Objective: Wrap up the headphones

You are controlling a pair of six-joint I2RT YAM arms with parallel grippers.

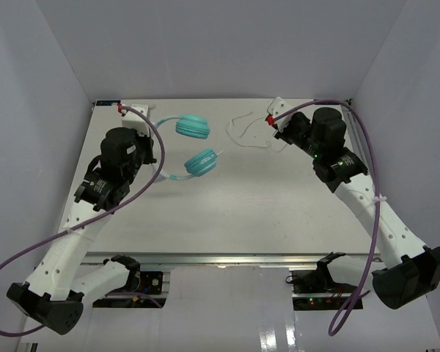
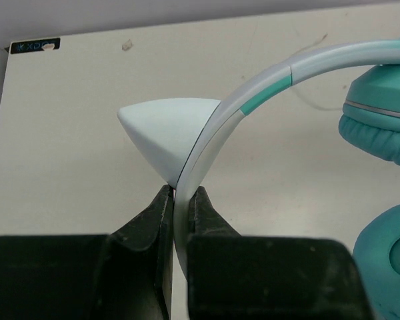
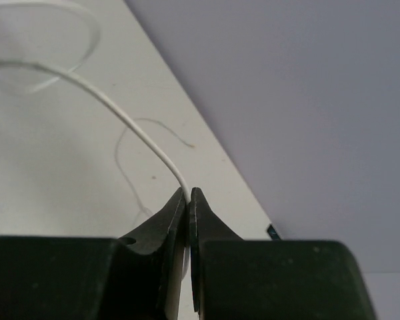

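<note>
Pinching the pale headband [image 2: 253, 100] edge-on, the left hand [image 2: 180, 195] has its fingers shut down to the band's thickness. The headphones [image 1: 204, 162] arch away ahead of it, with both teal ear cups [image 1: 193, 126] off to its right. The right hand [image 3: 188, 193] is clamped on the thin white cord [image 3: 161, 160], which curves out from its fingertips and leftward, its slack looped on the tabletop [image 1: 242, 213] between the hands. Winding likely falls to the right hand, which must carry the cord across to the steadied band.
</note>
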